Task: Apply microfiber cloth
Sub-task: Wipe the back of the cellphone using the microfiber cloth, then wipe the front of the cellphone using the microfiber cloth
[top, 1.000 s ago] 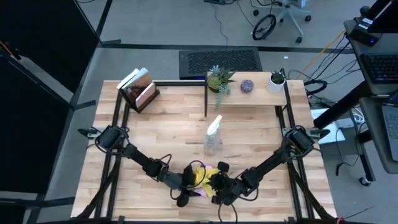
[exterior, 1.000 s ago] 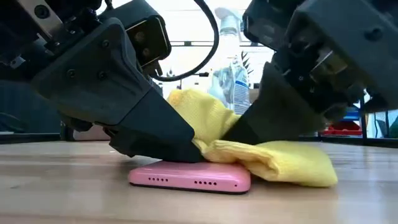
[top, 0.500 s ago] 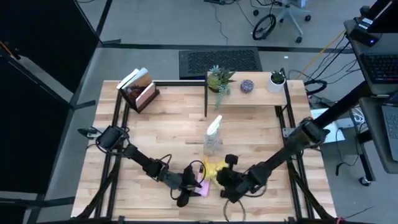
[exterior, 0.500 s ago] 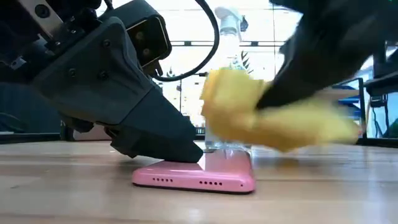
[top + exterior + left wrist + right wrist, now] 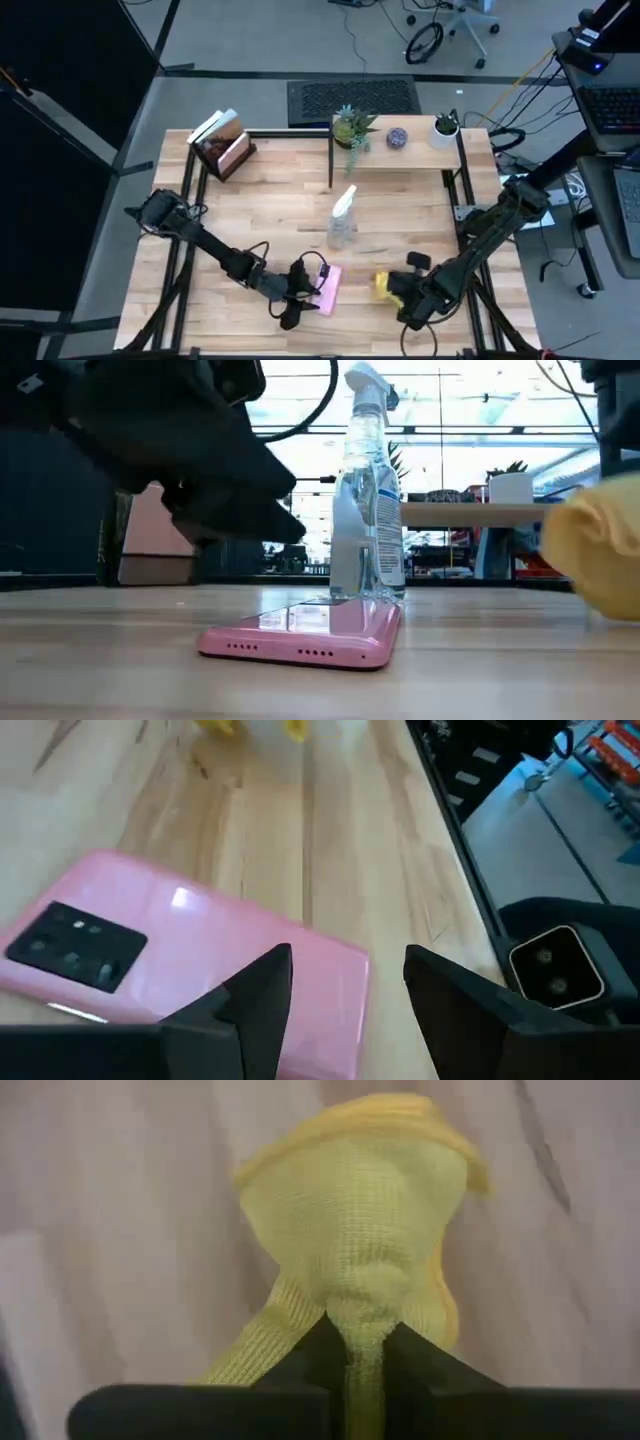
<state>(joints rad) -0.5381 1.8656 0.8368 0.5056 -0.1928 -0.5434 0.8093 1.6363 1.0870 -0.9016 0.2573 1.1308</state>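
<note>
The pink phone (image 5: 328, 290) lies flat on the wooden table near its front edge, its glossy side up (image 5: 300, 640). My left gripper (image 5: 350, 990) hangs open just above the phone's left end, clear of it (image 5: 200, 470). The yellow microfiber cloth (image 5: 384, 287) is bunched to the right of the phone, with my right gripper (image 5: 355, 1342) shut on it. In the low view the cloth (image 5: 595, 555) shows at the picture's right edge. My right gripper pinches a gathered bunch of the cloth (image 5: 357, 1315) between its two fingers, several layers together. The fingers come slanting down from the table's right. The rest of the cloth bulges out past the fingertips; I cannot tell whether its underside touches the table.
A clear spray bottle (image 5: 343, 215) stands upright behind the phone at mid-table. At the far edge are a book holder (image 5: 224, 143), a small plant (image 5: 352, 127) and a white pot (image 5: 444, 130). Black frame rails run along both table sides.
My right gripper has swept the cloth off the phone and carried it toward the table's right edge, lifting it on the way. My left gripper, which lay low on the phone's left end, has risen off it. The phone stays on the table, now uncovered.
</note>
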